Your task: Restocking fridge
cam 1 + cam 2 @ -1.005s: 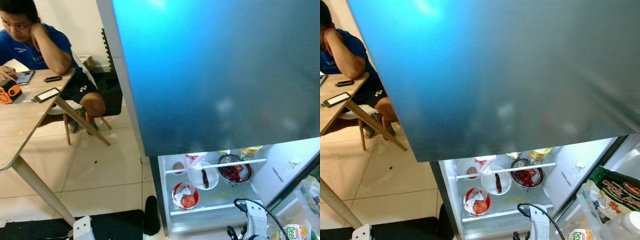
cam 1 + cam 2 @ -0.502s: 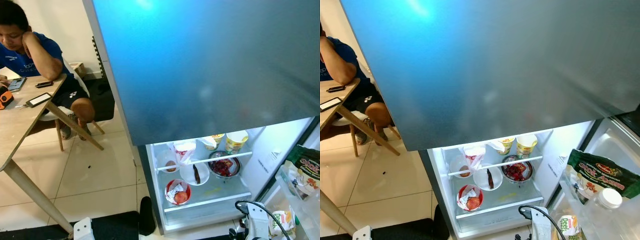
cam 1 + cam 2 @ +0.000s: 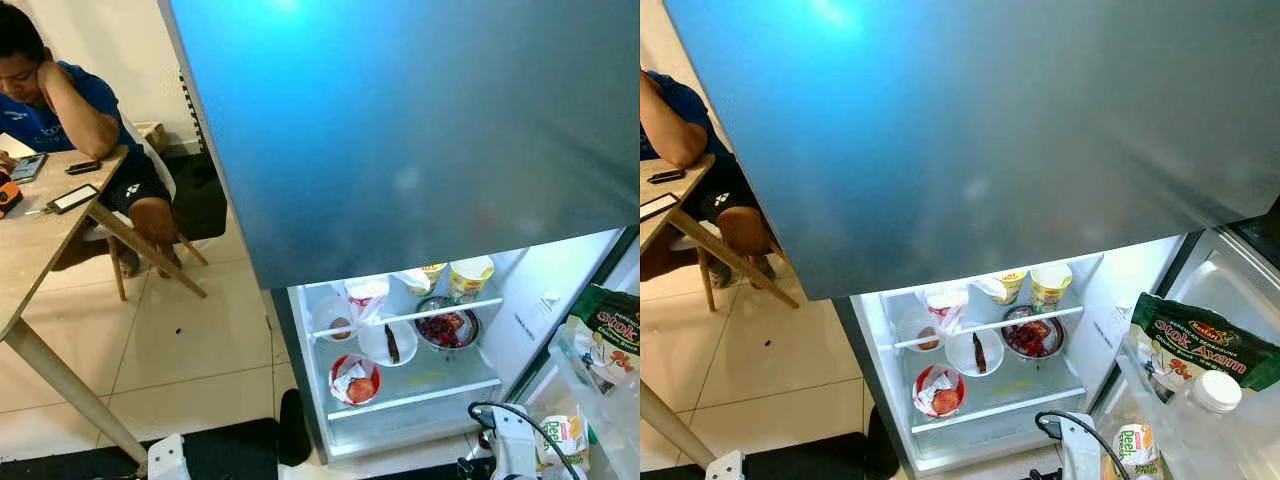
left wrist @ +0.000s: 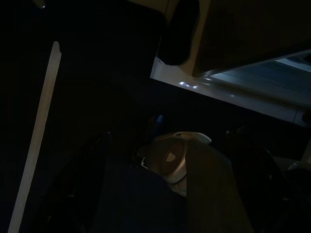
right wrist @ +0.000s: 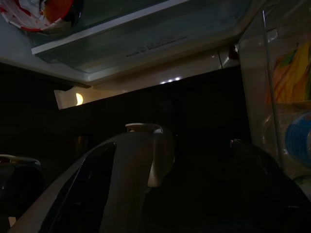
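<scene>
The fridge's lower compartment (image 3: 520, 320) stands open and lit beneath the shut blue-grey upper door (image 3: 400, 130). On its shelves are a red bowl with a tomato (image 3: 354, 380), a white plate with a dark piece (image 3: 388, 343), a metal bowl of red food (image 3: 447, 328), a small white bowl (image 3: 333, 322) and two yellow tubs (image 3: 471, 274). The open door's bin holds a green snack bag (image 3: 1200, 345), a white-capped bottle (image 3: 1215, 392) and a small carton (image 3: 1132, 443). My right arm (image 3: 512, 450) hangs low before the fridge, its gripper (image 5: 126, 155) open and holding nothing. My left arm (image 3: 168, 458) hangs idle.
A person (image 3: 60, 95) sits at a wooden table (image 3: 40, 250) on the left, with phones on it. Slanted table legs (image 3: 70, 385) reach over the tiled floor. A black mat (image 3: 230, 450) and a dark shoe (image 3: 292, 425) lie by the fridge's foot.
The camera has swung right and down, so more of the fridge's inside and its door bin now show. Nothing in the fridge has moved, and both arms still hang low.
</scene>
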### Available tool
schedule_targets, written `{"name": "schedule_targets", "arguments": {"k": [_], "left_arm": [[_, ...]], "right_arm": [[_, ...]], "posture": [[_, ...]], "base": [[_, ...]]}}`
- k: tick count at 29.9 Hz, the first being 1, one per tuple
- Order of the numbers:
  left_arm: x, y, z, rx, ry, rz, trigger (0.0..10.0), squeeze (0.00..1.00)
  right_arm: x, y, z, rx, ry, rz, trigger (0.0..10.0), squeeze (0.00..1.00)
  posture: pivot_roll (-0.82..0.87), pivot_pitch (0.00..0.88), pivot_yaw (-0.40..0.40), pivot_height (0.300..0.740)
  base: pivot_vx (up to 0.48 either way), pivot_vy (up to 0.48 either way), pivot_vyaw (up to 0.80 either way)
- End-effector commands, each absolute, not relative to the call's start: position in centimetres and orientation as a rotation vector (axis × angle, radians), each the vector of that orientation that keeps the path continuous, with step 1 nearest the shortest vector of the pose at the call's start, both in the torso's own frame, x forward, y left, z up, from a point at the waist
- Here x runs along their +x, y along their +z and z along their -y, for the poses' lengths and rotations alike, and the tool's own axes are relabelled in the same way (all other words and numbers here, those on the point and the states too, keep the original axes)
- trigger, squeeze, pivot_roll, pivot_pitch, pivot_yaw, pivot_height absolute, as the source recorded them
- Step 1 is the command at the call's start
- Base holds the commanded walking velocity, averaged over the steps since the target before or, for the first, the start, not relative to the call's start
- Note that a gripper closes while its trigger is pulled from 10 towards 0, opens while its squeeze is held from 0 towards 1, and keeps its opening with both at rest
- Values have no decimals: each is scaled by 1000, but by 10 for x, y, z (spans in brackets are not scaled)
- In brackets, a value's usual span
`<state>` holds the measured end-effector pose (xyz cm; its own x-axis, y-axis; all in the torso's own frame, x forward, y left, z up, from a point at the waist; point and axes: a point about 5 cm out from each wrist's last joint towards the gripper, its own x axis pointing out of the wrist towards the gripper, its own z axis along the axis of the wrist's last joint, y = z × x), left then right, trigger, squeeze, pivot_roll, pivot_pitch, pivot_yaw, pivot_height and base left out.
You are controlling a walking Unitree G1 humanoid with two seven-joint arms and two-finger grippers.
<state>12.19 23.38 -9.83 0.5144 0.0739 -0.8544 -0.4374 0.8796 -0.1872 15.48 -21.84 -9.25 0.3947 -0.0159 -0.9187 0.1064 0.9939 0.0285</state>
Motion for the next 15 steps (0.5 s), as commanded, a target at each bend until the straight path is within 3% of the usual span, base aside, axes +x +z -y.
{"name": "schedule_targets", "arguments": {"k": [1, 15], "left_arm": [[120, -100, -231, -407, 308, -1004, 10000, 0], [120, -100, -231, -401, 301, -1004, 10000, 0]], "right_arm": [[155, -93, 215, 96, -67, -1166, 10000, 0], [156, -92, 218, 87, -61, -1166, 10000, 0]], "posture": [[-38, 0, 16, 740], [-38, 0, 15, 740]], "base": [[-322, 0, 0], [-324, 0, 0]]}}
